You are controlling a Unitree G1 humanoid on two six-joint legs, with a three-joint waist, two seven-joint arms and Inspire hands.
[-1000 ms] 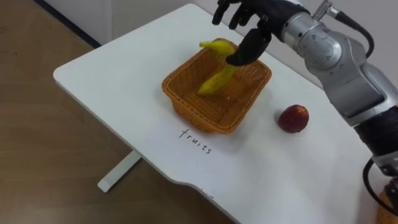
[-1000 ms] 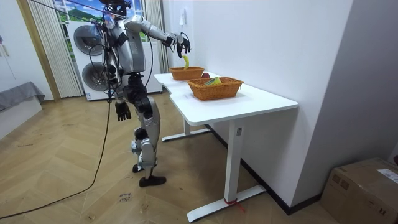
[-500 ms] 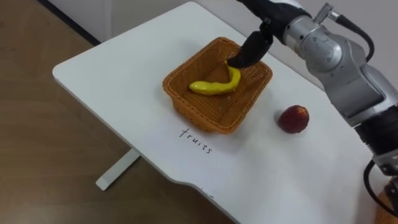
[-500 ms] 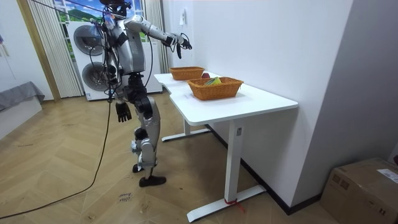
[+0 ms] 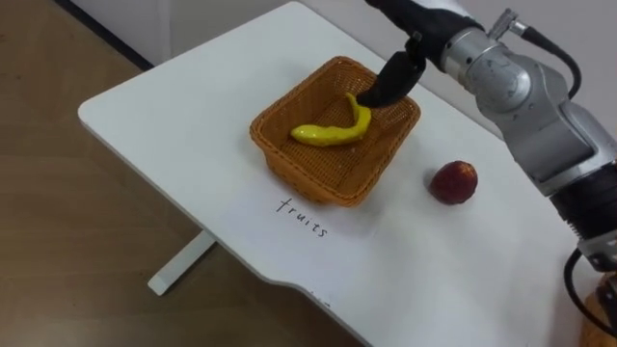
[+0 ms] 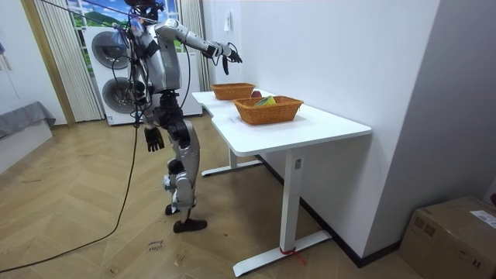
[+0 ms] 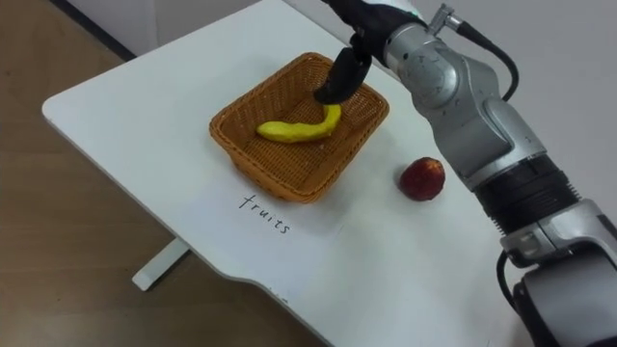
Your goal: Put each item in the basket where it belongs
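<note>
Wood-floored room, white walls, washing machine (image 6: 105, 50) at the back, cardboard box (image 6: 457, 232) low at the room view's right. Two tables along the wall; standing upright on the floor beside the farther one, right arm stretched out over it.

On that white table (image 5: 193, 125), a wicker basket (image 5: 289, 159), with the handwritten word "fruits" (image 5: 305, 218) on the tabletop just in front of it. Inside the basket, on its floor, the banana (image 5: 328, 132), curved, one end pointing toward the far right corner. Outside, on the tabletop to the basket's right, a red apple (image 5: 454, 182), near the basket but apart from it.

Above the basket's far right corner, the right hand (image 5: 390, 79), dark thumb pointing down toward the banana's upper end; touching or just clear, impossible to tell. Fingers spread and holding nothing, as seen in the room view. Down at the hip, the left hand (image 6: 153, 139), fingers loose, empty.

On the nearer table, a second basket (image 6: 267, 115) with a few coloured things inside, too small to name.
</note>
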